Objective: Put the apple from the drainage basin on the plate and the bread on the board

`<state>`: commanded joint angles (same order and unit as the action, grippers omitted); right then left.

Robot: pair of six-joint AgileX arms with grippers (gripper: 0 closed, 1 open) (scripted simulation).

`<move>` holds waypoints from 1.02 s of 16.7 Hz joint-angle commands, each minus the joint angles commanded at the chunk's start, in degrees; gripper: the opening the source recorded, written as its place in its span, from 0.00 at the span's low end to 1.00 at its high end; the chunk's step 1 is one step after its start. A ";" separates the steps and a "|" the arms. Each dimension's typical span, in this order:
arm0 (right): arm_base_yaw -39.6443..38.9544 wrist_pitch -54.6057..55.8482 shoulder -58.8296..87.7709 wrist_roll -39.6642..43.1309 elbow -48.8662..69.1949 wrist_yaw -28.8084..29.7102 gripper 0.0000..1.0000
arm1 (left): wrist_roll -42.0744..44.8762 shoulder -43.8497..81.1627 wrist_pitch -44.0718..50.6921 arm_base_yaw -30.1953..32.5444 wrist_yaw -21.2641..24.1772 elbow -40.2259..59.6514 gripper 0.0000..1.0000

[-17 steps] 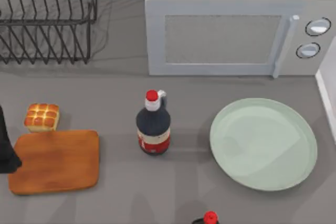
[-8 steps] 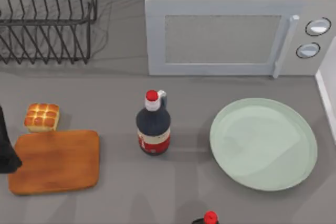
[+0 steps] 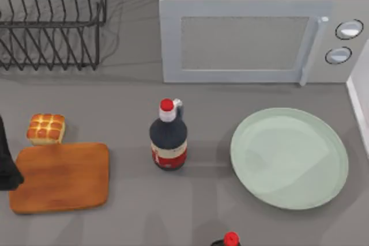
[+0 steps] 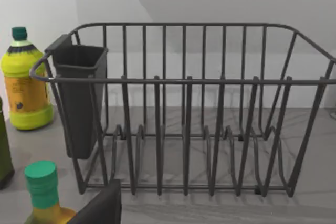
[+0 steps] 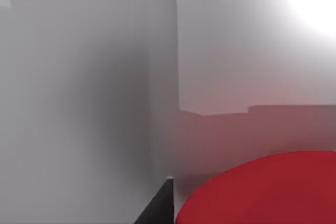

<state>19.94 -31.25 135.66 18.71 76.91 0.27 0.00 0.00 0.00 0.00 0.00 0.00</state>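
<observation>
Right gripper [image 5: 160,208] of our AgileX pair hangs low inside the white drainage basin [image 5: 79,103], seen from its own wrist as a dark sliver just beside the apple [image 5: 262,192]. The red fruit looms large and close at the basin's floor. Whether the claw stands apart or together we cannot tell, nor whether it is touching the apple yet.

Over the past second almost nothing has changed on the table. From above, the plate [image 3: 288,159] lies bare at the table's right, as it did a second ago. The bread [image 3: 45,129] sits where it was, just beyond the far edge of the board [image 3: 60,177] and not on it. The dark sauce bottle [image 3: 168,139] between board and plate has not shifted, and neither has the microwave [image 3: 253,33] behind it. We read this stillness as a careful closing-in on the apple; neither half of the task is done so far.

Our left arm [image 3: 7,162] waits at the table's left edge beside the board. Its wrist camera looks across at the wire dish rack [image 4: 184,103], with a yellow bottle [image 4: 23,87] and a green-capped bottle [image 4: 42,182] nearby. Its claw's state we cannot tell either.
</observation>
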 joint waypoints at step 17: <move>-0.04 -20.59 -15.17 -0.35 8.02 -1.01 0.00 | 0.00 0.00 0.00 0.00 0.00 0.00 1.00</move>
<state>19.90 -51.84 120.49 18.36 84.93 -0.74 0.00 0.00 0.00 0.00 0.00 0.00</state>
